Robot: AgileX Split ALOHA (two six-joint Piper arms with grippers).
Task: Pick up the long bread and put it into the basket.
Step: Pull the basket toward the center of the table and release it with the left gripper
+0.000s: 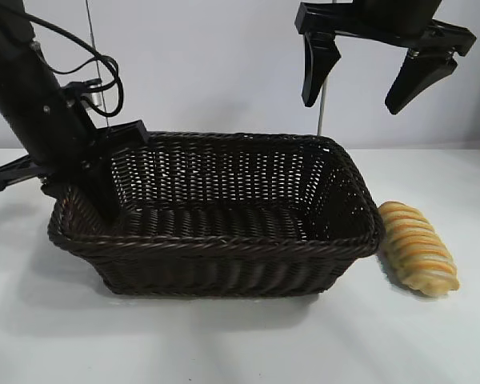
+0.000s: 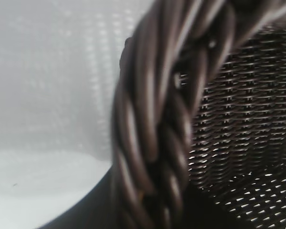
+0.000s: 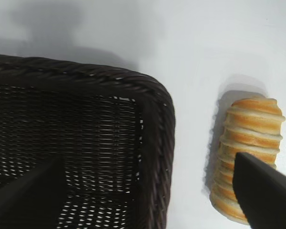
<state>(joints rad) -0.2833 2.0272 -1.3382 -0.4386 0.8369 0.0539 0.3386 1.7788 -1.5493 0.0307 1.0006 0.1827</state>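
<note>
Bread (image 1: 418, 247), one loaf, lies beside one basket (image 1: 224, 244); right gripper (image 1: 372, 76) jaws spread.

a lab-style test bench: a bare white table (image 1: 224, 344) under a plain pale backdrop wall (image 1: 208, 64) behind the basket (image 1: 224, 264), with black robot arms (image 1: 40, 104) and loose cable (image 1: 96, 64) above the basket.
</note>
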